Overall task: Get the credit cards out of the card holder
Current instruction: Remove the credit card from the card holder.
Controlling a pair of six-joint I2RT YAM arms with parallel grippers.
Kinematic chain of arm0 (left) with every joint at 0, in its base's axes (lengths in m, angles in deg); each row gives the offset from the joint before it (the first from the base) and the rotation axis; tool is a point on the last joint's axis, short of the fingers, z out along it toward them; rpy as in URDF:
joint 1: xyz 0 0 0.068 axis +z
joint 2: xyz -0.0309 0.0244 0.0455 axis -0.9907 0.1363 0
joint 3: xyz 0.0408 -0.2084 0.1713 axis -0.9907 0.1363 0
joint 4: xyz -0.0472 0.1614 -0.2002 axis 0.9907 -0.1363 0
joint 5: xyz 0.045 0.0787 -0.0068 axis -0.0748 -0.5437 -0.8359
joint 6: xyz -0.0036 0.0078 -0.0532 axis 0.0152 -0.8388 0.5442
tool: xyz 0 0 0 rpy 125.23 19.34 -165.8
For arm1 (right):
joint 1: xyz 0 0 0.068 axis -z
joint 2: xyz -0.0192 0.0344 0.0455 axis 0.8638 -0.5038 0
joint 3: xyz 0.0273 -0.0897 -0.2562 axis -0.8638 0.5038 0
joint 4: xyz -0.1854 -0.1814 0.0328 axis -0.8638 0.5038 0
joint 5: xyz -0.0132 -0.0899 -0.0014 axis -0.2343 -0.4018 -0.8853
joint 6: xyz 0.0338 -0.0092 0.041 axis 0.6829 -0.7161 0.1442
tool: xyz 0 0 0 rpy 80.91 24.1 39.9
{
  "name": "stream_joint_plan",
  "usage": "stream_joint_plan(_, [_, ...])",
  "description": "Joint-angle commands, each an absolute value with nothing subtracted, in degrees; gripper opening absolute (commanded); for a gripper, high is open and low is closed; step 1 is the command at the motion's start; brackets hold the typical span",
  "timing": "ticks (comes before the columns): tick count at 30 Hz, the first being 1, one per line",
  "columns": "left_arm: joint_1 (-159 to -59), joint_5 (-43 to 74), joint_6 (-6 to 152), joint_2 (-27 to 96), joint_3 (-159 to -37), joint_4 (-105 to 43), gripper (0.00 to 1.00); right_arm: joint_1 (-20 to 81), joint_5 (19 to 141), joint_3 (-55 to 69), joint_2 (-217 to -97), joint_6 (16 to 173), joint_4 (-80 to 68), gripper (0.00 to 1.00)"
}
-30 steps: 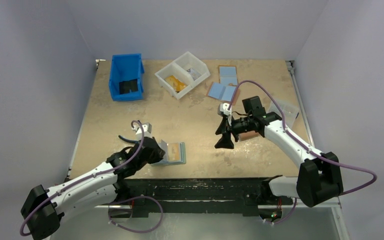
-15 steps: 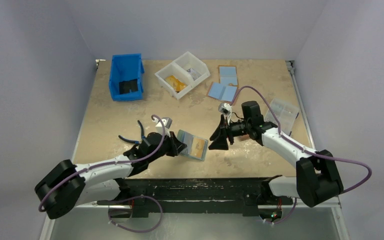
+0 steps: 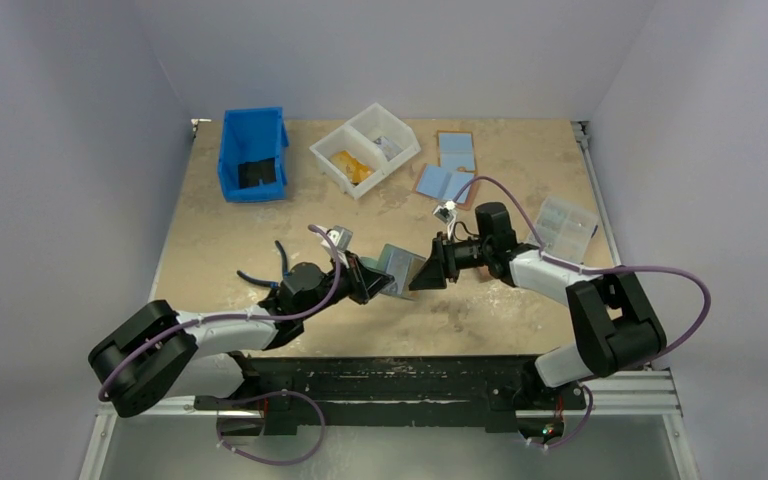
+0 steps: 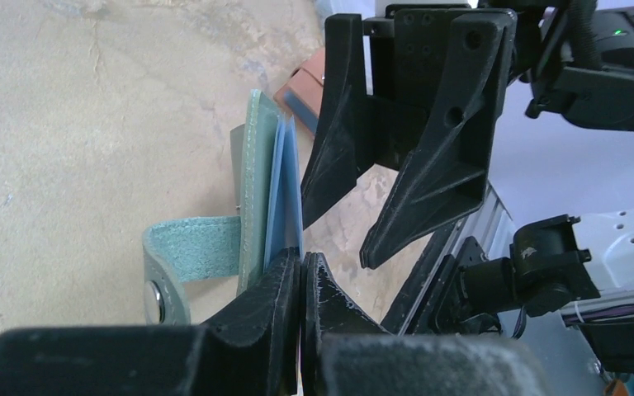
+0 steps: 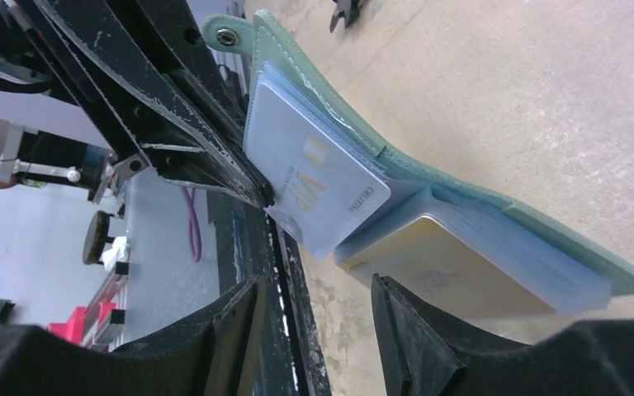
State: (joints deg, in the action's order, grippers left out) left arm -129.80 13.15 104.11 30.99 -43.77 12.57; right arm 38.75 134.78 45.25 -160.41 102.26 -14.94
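Observation:
My left gripper (image 3: 380, 282) is shut on the edge of the card holder (image 3: 396, 266), a teal-green wallet held off the table, near its middle. In the left wrist view my left gripper (image 4: 301, 272) pinches the wallet's light-blue inner leaves (image 4: 285, 190); the snap tab (image 4: 183, 254) hangs to the left. In the right wrist view the wallet (image 5: 479, 186) is spread open, with a pale blue card marked VIP (image 5: 314, 173) and a tan-orange card (image 5: 450, 272) showing. My right gripper (image 3: 428, 274), also seen in the right wrist view (image 5: 318, 318), is open and empty just short of the cards.
A blue bin (image 3: 253, 155) and a white divided tray (image 3: 365, 150) stand at the back. Two light-blue-and-brown wallets (image 3: 447, 180) lie behind my right arm. A clear plastic box (image 3: 565, 225) sits at the right. A salmon-pink wallet (image 4: 304, 87) lies under the right gripper.
My left gripper has lifted the card holder from the near left and carried it right to the middle. My right gripper has moved only slightly left, partly closing, near the wallet's open side.

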Motion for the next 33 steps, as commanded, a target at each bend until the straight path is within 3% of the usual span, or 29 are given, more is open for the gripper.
stream_joint_plan(1, [-129.56,15.2,104.42,31.76,-42.92,24.46,0.0,38.48,138.87,46.58,-159.23,108.4,-23.83,0.57])
stream_joint_plan(10, [-129.62,17.52,110.7,35.92,-40.39,37.55,0.0,38.48,142.31,48.91,-158.76,116.5,-34.1,0.58])
stream_joint_plan(18, [-130.19,17.55,112.46,34.25,-40.06,39.72,0.0,38.79,142.75,49.42,-158.52,120.03,-37.06,0.57])
stream_joint_plan(24, [-131.45,17.21,113.53,34.87,-40.5,41.55,0.0,38.79,146.36,52.75,-157.83,135.23,-57.09,0.55])
stream_joint_plan(33, [-131.56,14.47,115.78,35.78,-38.79,42.96,0.0,38.82,147.97,54.38,-157.83,143.72,-69.18,0.3])
